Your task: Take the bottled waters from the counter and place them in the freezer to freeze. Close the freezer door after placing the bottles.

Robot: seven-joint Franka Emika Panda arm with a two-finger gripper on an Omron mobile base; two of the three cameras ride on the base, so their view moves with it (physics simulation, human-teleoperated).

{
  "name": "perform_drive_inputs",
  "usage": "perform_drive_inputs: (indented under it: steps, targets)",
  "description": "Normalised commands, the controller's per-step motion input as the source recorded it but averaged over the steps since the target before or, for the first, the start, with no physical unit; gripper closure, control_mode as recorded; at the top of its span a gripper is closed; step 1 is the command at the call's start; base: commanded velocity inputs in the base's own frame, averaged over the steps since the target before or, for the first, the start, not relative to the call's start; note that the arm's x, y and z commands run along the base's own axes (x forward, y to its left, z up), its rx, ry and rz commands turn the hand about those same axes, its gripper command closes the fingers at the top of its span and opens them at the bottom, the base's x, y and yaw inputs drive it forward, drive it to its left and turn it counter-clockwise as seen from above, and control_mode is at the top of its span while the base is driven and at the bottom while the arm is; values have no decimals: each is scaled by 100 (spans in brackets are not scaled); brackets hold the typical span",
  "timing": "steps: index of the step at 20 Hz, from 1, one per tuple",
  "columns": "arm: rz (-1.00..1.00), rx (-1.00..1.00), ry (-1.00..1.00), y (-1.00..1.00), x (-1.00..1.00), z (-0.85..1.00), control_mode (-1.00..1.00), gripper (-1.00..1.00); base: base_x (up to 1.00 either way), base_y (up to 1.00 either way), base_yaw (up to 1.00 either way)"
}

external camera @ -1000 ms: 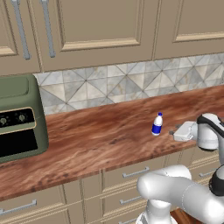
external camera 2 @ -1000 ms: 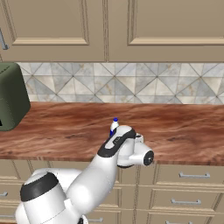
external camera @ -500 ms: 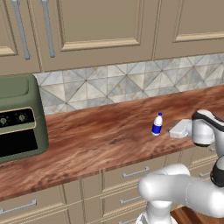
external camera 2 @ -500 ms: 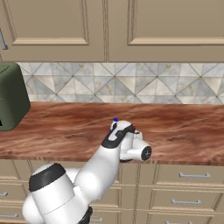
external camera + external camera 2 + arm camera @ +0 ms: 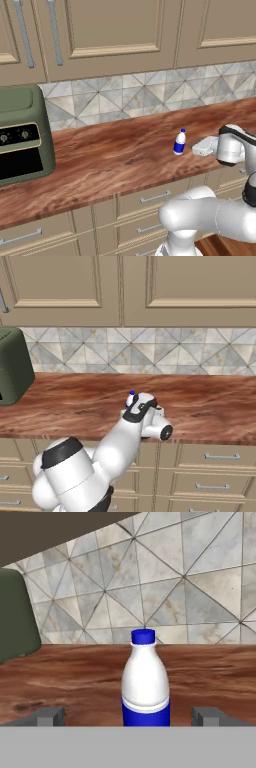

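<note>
A small whitish bottled water [image 5: 145, 682] with a blue cap and blue label stands upright on the reddish-brown counter [image 5: 110, 160]. In the hand view it sits centred between my gripper's [image 5: 129, 717] two fingertips [image 5: 50, 716], still a little ahead of them. The jaws are wide open and touch nothing. From the left base view the bottle [image 5: 180, 141] stands just left of my gripper [image 5: 197, 148], which reaches in level from the right. In the right base view my hand [image 5: 142, 408] covers most of the bottle, leaving its cap [image 5: 131, 393] showing. The freezer and its door are out of view.
A dark green toaster oven [image 5: 20, 135] sits at the counter's left end, also seen at the left edge of the right base view [image 5: 12, 366]. Tiled backsplash [image 5: 150, 95] and beige wall cabinets [image 5: 115, 30] rise behind the counter. Beige drawers [image 5: 210, 456] run below it.
My hand has crept a little closer to the bottle, with the elbow shifting. The jaws stayed open and the bottle has not moved.
</note>
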Motion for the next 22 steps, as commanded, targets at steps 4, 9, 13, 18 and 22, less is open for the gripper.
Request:
perform_drive_inputs:
  steps: [4,9,13,18,22]
  targets:
    - [-8,0,0,0,21,-30,-100,-100,0,0,0]
    - [-4,0,0,5,16,-23,-100,-100,0,0,0]
    - [0,0,-1,24,0,-3,-100,-100,0,0,0]
    - [0,0,-1,10,16,-1,-100,-100,0,0,0]
    - [0,0,0,1,25,0,-100,-100,0,0,0]
